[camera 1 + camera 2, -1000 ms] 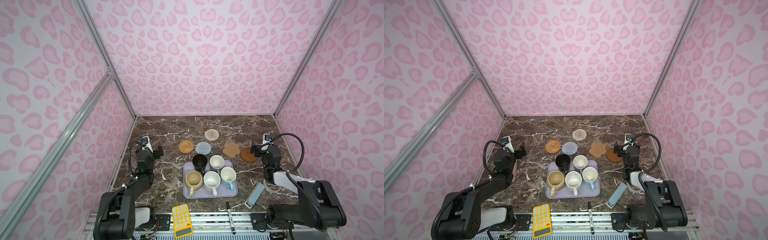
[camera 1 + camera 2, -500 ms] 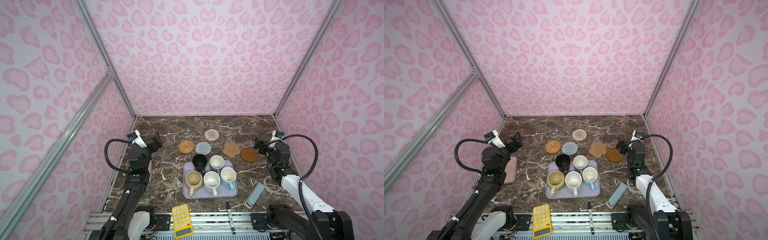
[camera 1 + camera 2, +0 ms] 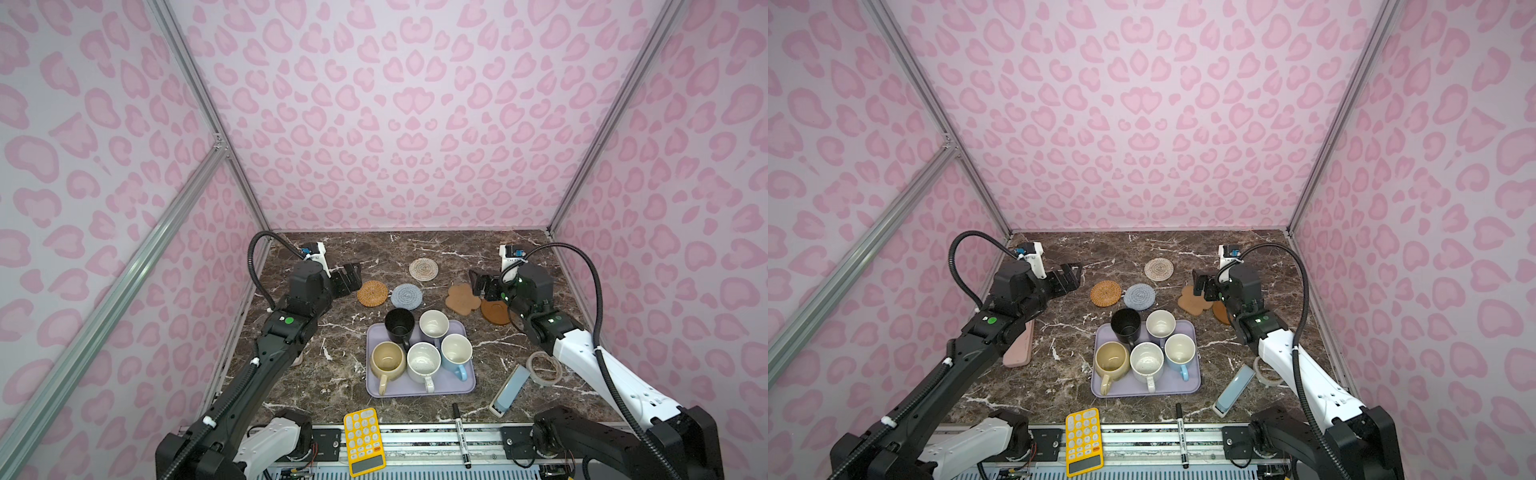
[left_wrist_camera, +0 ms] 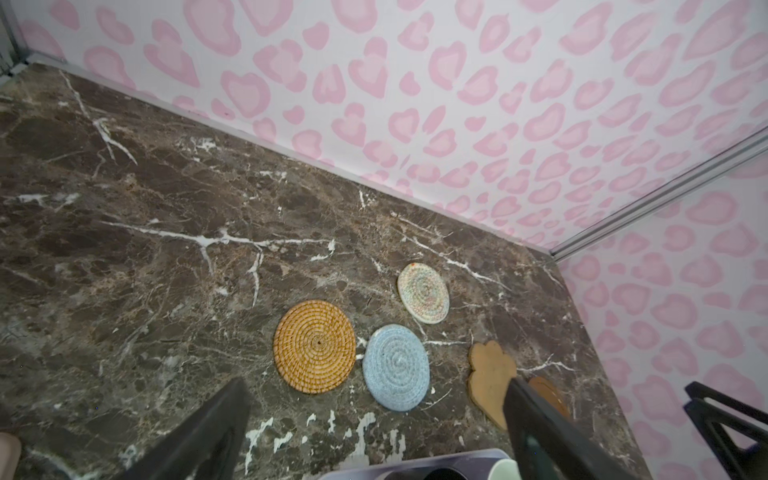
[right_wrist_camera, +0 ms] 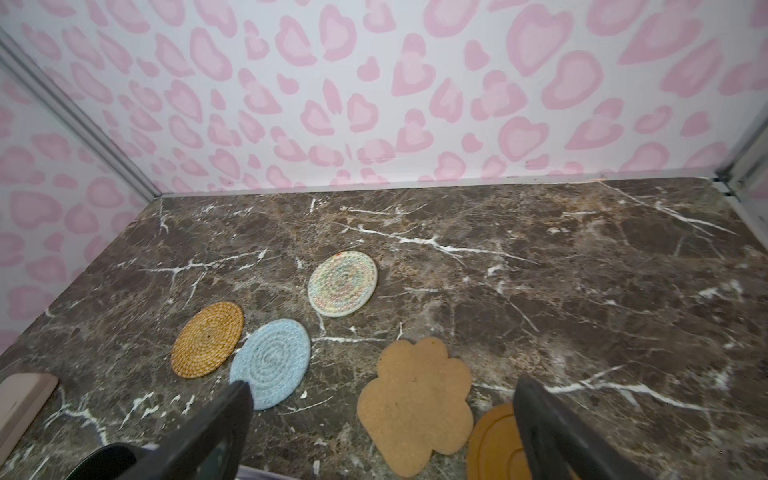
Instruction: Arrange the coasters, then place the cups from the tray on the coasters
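orange coaster (image 3: 372,293) lies near l hand (image 3: 353,277), not touching.

Coasters, quantity five: orange-tan round (image 3: 372,293), grey-blue round (image 3: 406,296), cream round (image 3: 423,269), tan flower shape (image 3: 462,298), brown disc (image 3: 494,312).
Cups, quantity five: black cup (image 3: 399,325), lavender cup (image 3: 434,324), beige-yellow cup (image 3: 387,359), speckled white cup (image 3: 423,360), light blue cup (image 3: 456,352).
Tray (image 3: 405,389): one.
Calculator (image 3: 364,440), marker (image 3: 460,432), tape ring (image 3: 529,365), pink case (image 3: 1019,345), blue-grey block (image 3: 510,390): one each.
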Tool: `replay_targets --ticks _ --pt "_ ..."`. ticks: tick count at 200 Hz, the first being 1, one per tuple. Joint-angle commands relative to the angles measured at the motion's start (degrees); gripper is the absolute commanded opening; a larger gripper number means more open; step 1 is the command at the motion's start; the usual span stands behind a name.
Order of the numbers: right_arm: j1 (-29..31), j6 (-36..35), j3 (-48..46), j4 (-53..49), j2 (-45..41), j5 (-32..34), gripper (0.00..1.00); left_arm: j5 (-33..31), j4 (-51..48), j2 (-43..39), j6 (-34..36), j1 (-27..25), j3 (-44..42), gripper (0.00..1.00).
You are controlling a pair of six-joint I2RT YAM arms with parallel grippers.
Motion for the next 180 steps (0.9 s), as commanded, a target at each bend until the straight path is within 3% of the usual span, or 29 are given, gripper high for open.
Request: replay_targets --ticks 1,31,82,130,180 --pt "3.1 0.1 3.3 -4.1 2.6 1.0 1.0 0.0 -5.0 6.1 3.0 -0.7 4.0 0.97" --pt "7.6 0.2 6.5 -4.6 7.3 1.4 1.0 -2.8 -8.2 17.3 5.7 -1.9 10.0 1.0" --pt "10.2 1.0 9.1 -4.7 12.5 -0.2 1.0 -5.0 -12.0 36.3 8.1 -1.9 19.6 0.93" --pt "10.4 0.0 9.4 -5.7 13.4 0.0 1.0 -4.9 -13.9 46.9 8.8 -1.9 24.3 0.89" --pt "10.4 0.6 9.5 -6.3 13.3 -0.6 1.0 -6.8 -15.4 51.7 9.5 -1.9 28.5 0.85"
